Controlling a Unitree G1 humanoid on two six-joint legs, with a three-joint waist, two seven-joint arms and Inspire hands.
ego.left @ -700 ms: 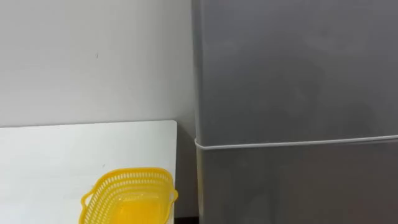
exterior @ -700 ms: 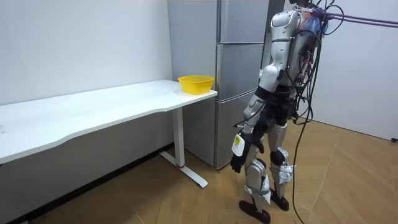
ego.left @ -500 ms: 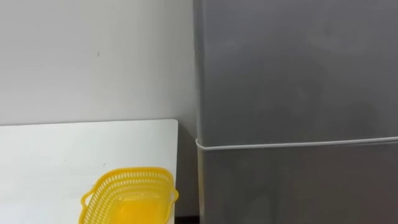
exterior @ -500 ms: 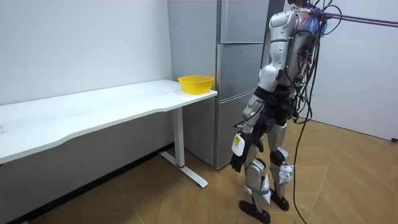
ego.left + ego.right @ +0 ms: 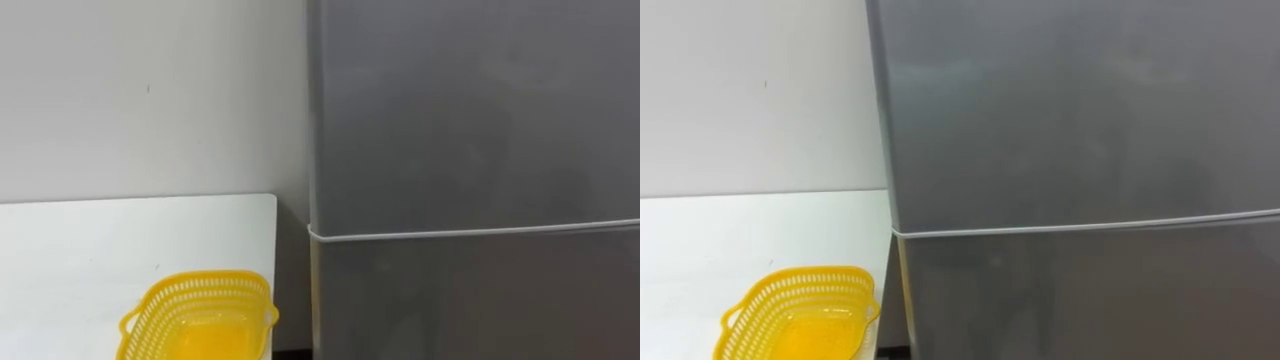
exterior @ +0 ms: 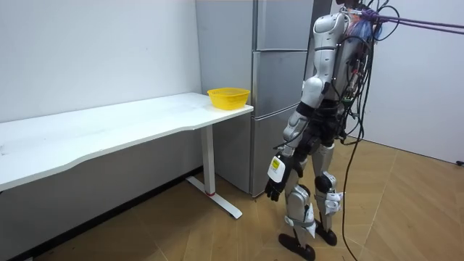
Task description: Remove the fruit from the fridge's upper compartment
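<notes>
Two shut doors of a grey fridge point(image 5: 470, 130) faced from the wood floor point(image 6: 406, 210), beside a white table point(image 5: 90, 240).
Smooth matte upper door point(image 5: 470, 100) closed above a pale seam point(image 5: 470, 233); yellow lattice plastic basket point(image 5: 195, 318) at table's end, near fridge; plain wall point(image 5: 150, 90) behind; left hand point(image 6: 273, 190) hanging by thigh, grasp unreadable.

- Bright, even room light; the white counter point(image 5: 90, 240) looks pale
- Soft, dull sheen across the grey fridge point(image 5: 470, 120) doors
- Wall point(image 6: 109, 192) beneath the counter lies in shade
</notes>
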